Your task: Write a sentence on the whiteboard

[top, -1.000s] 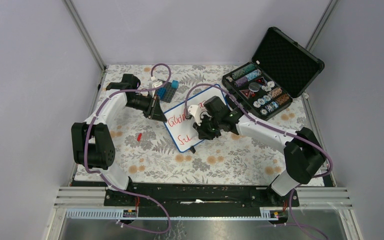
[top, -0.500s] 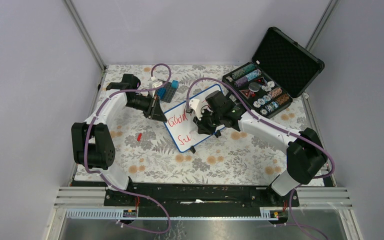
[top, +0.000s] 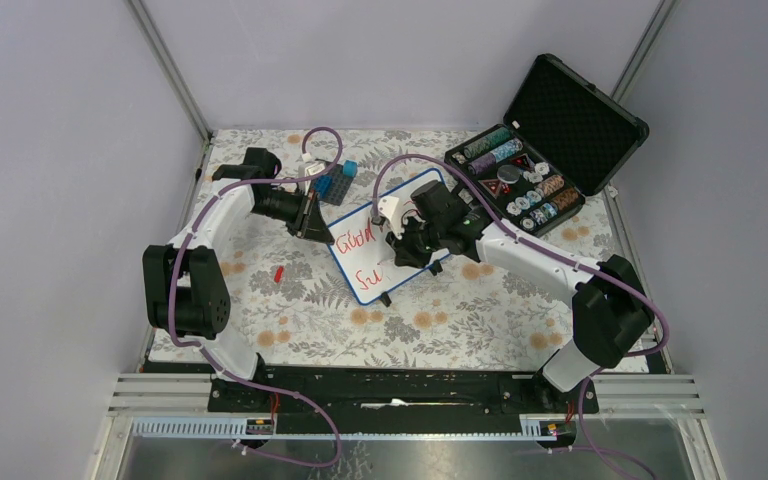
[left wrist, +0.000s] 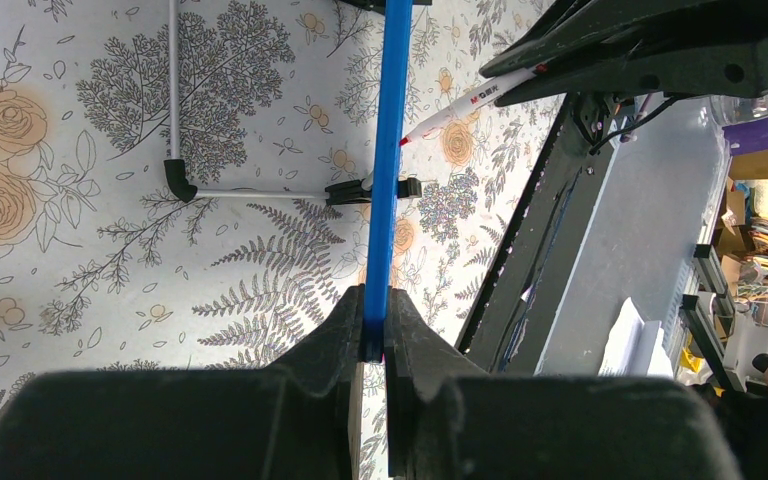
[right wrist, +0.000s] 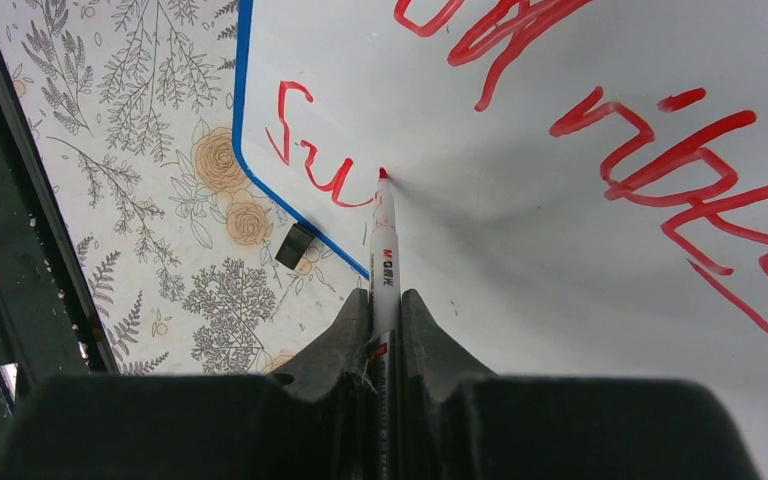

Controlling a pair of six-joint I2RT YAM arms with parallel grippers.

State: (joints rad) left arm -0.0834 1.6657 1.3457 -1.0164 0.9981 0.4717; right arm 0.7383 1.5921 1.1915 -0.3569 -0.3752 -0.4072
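Observation:
The whiteboard with its blue rim lies tilted at the table's centre. My left gripper is shut on its left edge; in the left wrist view the jaws clamp the blue rim edge-on. My right gripper is over the board, shut on a white marker. The marker's red tip touches the whiteboard just right of "Su". The sentence is in red, with "Good vibes" on the upper line and "Su" on the lower line.
An open black case of poker chips stands at the back right. A blue brick block sits behind the board. A small red piece lies on the floral cloth at the left. Two black board feet show at the near rim.
My right gripper with the marker moved a little up and away from the near edge of the board, and is still moving. The left gripper and the board have not moved.

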